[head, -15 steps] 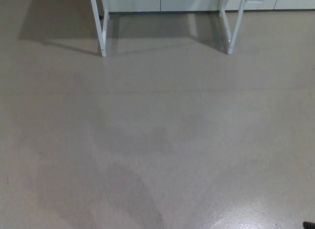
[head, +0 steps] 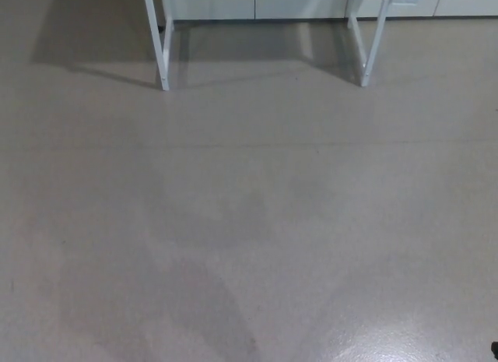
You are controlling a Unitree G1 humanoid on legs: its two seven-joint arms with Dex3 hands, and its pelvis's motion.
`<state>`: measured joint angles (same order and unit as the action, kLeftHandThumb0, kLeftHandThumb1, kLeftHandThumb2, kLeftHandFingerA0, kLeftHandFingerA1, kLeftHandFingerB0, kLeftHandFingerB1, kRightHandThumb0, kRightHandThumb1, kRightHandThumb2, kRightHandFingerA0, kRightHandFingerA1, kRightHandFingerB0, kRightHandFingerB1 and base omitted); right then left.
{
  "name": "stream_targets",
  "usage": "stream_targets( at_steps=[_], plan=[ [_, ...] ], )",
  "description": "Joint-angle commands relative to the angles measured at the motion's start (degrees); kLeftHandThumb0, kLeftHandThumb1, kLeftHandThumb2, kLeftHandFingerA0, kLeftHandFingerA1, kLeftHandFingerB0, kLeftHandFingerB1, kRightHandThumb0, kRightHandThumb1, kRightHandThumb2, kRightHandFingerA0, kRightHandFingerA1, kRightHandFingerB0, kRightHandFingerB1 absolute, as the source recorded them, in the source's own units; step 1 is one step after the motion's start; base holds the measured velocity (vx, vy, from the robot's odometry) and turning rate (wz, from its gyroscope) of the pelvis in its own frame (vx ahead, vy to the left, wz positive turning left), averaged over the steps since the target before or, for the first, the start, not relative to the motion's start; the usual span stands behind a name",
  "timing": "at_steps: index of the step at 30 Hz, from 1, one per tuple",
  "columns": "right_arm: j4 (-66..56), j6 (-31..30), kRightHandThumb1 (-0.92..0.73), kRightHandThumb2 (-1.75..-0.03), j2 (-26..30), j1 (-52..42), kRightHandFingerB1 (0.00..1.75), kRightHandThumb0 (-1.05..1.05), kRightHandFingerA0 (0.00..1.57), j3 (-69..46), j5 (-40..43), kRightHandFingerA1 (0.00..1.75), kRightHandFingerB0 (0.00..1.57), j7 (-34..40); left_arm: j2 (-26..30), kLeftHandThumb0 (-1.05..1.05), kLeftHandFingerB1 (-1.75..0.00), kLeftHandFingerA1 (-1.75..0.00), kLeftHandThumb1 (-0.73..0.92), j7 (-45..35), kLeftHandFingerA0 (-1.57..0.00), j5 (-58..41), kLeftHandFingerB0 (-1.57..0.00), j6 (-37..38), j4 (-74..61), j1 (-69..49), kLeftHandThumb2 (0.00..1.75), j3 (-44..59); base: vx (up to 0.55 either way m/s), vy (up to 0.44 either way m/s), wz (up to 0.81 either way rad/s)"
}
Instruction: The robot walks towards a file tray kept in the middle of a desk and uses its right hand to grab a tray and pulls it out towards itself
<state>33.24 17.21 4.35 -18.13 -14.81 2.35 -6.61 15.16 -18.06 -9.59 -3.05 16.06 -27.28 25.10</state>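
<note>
Only the lower part of the desk shows in the head view: a white left leg and a white right leg stand at the top of the picture. The desk top and the file tray are out of frame above. Neither of my hands shows. A tiny dark speck sits at the right edge near the bottom; what it is cannot be told.
Beige floor stretches from the bottom of the picture up to the desk legs. White cabinet fronts run along the wall behind the desk. The desk's shadow falls on the floor to the left.
The whole picture has barely shifted. The dark speck at the lower right edge sits slightly higher than before.
</note>
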Motion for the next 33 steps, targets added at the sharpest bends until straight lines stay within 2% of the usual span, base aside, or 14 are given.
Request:
stream_targets(
  at_steps=[1,2,10,12,15,16,17,21,22,23,24,28,29,33],
  plan=[
    [1.7,4.4,-0.49,-0.71,0.4,0.2,0.65,-0.57,0.54,0.0,1.1,0.86,0.33,-0.2,1.1,-0.11,-0.5,-0.55,0.57,-1.6,-0.21,-1.2,-0.13,2.9,0.2,-0.6,0.99,0.3,0.0,0.0,0.0],
    [2.3,4.6,-0.37,-0.92,0.5,0.4,0.66,-0.6,0.58,0.2,0.6,0.83,0.35,0.3,1.2,-0.1,-0.49,-0.55,0.58,-1.7,-0.21,-1.3,-0.13,2.7,0.7,-0.4,0.99,0.4,0.0,0.0,0.0],
    [4.2,5.6,-0.48,-0.73,1.3,1.3,0.67,-0.59,0.57,1.6,-0.2,0.94,0.34,0.6,1.9,-0.11,-0.5,-0.56,0.59,-2.7,-0.21,-1.9,-0.13,3.6,3.2,0.6,1.01,0.5,-0.02,0.031,0.07],
    [4.8,5.9,-0.48,-0.73,1.4,1.6,0.67,-0.59,0.57,1.8,-0.3,0.93,0.35,0.8,1.9,-0.12,-0.35,-0.43,0.81,-2.3,-0.31,-1.7,-0.24,3.1,2.4,0.3,0.63,0.4,0.0,0.0,0.0],
    [5.2,6.6,-0.38,-0.92,1.5,1.1,0.68,-0.6,0.64,2.2,-0.6,0.89,0.36,1.3,2.2,-0.12,-0.5,-0.56,0.58,-2.5,-0.22,-1.1,-0.13,4.0,2.6,-0.3,1.0,0.3,0.05,0.147,-0.11],
    [5.3,6.7,-0.49,-0.73,1.6,0.8,0.67,-0.6,0.63,2.5,-0.9,0.97,0.36,1.7,2.4,-0.12,-0.5,-0.56,0.58,-2.5,-0.22,-0.9,-0.13,3.7,2.5,-0.5,1.0,0.2,0.17,0.274,-0.37],
    [5.4,6.8,-0.48,-0.73,1.5,0.6,0.67,-0.59,0.62,2.6,-0.8,0.96,0.35,1.7,2.0,-0.13,-0.35,-0.44,0.81,-2.3,-0.31,-1.7,-0.24,2.9,2.3,-0.5,0.63,0.6,0.21,0.372,-0.49],
    [5.6,6.7,-0.48,-0.73,1.8,1.0,0.65,-0.58,0.64,2.9,-0.4,0.94,0.36,1.5,2.2,-0.11,-0.36,-0.46,0.82,-3.2,-0.31,-2.2,-0.23,3.6,3.7,0.5,0.63,0.7,0.22,0.065,-0.19],
    [5.7,6.9,-0.5,-0.71,1.9,1.0,0.65,-0.59,0.64,2.9,-0.5,0.93,0.36,1.6,2.1,-0.1,-0.5,-0.56,0.6,-3.4,-0.21,-2.4,-0.13,3.5,3.8,0.5,1.02,0.8,0.23,0.182,0.0],
    [5.4,6.8,-0.38,-0.92,1.8,0.8,0.67,-0.6,0.64,3.0,-0.5,0.88,0.35,1.7,2.0,-0.11,-0.36,-0.45,0.81,-3.2,-0.31,-2.6,-0.24,3.0,3.7,0.6,0.63,0.8,0.21,0.144,-0.04],
    [5.4,6.7,-0.38,-0.92,1.8,0.9,0.67,-0.6,0.64,2.9,-0.3,0.88,0.36,1.5,2.0,-0.09,-0.5,-0.56,0.6,-3.2,-0.21,-2.7,-0.13,2.8,3.6,0.6,1.02,0.8,0.23,0.088,0.06],
    [5.7,6.7,-0.48,-0.73,1.9,1.2,0.68,-0.57,0.63,3.2,-0.7,0.95,0.38,1.6,1.3,-0.12,-0.49,-0.55,0.58,-2.0,-0.2,-2.2,-0.12,2.6,1.9,0.0,0.99,0.5,0.24,0.001,0.12],
    [6.0,6.6,-0.48,-0.73,1.7,1.4,0.65,-0.55,0.62,3.3,-0.7,0.93,0.37,1.6,0.8,-0.17,-0.34,-0.44,0.79,-1.7,-0.26,-3.8,-0.18,0.1,0.5,0.6,0.66,1.0,0.29,-0.103,0.08],
    [7.5,7.9,-0.37,-0.93,1.3,1.5,0.69,-0.59,0.64,3.6,-0.6,0.89,0.37,1.5,-3.2,-0.21,-0.36,-0.43,0.81,5.2,-0.27,-5.8,-0.21,-7.3,-7.9,4.3,0.68,1.9,0.28,-0.157,0.18]
  ],
)
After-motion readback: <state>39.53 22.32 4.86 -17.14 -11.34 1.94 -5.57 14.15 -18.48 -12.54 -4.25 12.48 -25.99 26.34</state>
